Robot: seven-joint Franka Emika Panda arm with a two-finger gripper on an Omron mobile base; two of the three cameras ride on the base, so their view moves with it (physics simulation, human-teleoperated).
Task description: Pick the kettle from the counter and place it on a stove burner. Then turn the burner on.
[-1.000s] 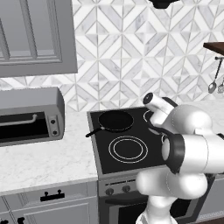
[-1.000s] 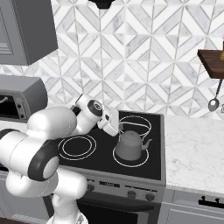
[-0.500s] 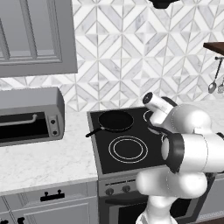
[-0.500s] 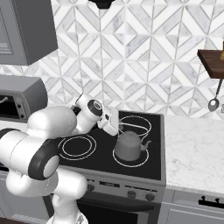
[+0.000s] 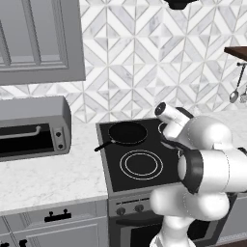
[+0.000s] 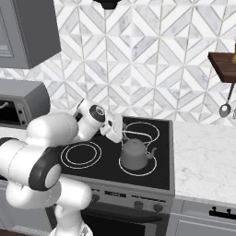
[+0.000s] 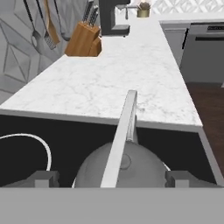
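One kettle (image 6: 134,155) sits upright on front-right stove burner (image 6: 147,171); we see pincer (image 7: 111,178) spread wide w/ handle between fingers, nothing gripped.

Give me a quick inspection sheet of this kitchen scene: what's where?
Surface: black cooktop between white counter sections.
Job's things: kettle upright on the front right burner.
Clutter: frying pan on the back left ring; toaster oven on the left counter; knife block on the right counter.
Claw: claw open, its tips either side of the kettle's handle, not gripping.
Cables: nothing seen.
Surroundings: patterned tile wall, grey cabinets, ladle under a shelf.
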